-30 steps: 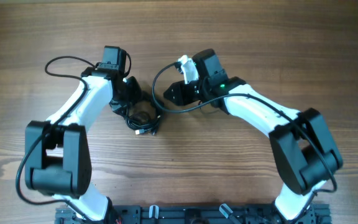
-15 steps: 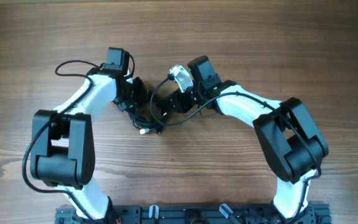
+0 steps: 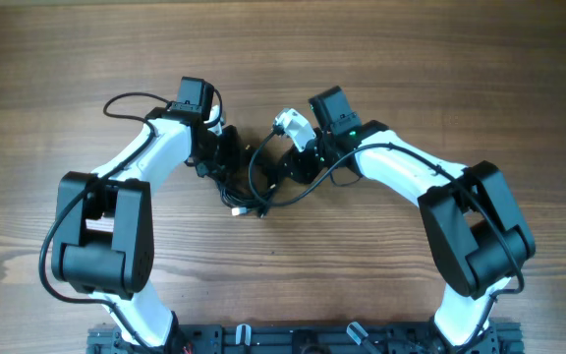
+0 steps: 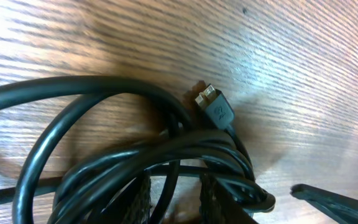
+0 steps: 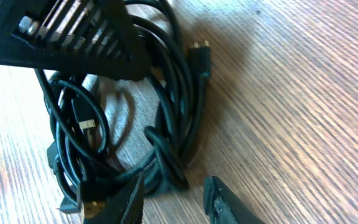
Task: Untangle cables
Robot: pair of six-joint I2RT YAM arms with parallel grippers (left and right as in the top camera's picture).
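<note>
Left end effector (image 3: 226, 155) sits low over the far left edge of the cables (image 3: 236, 192), just left of the middle of the bench (image 3: 440, 59). In its wrist view its two fingers (image 4: 143, 200) stand a modest gap apart at the near edge of the picture, with several black strands running across and between them. Whether they press on a strand I cannot tell. Right end effector (image 3: 298, 165) faces it from the right, close by, with the bundle between the two. Its fingertips (image 5: 224, 200) are parted, and the near right rim of the coil lies just beyond the gap, with nothing clamped between them. The cables are a tight heap of overlapping black loops lying flat on the wood. One dark plug with a metal tip (image 4: 215, 111) pokes out at the far side of the heap and rests on bare wood. A light-coloured tip (image 3: 236, 208) sticks out at the near edge of the heap, toward the robot's base. In the right wrist view the left arm's ribbed black finger overhangs the far left part of the coil, and a small plug with a pale end (image 5: 87, 126) lies inside the loops.
</note>
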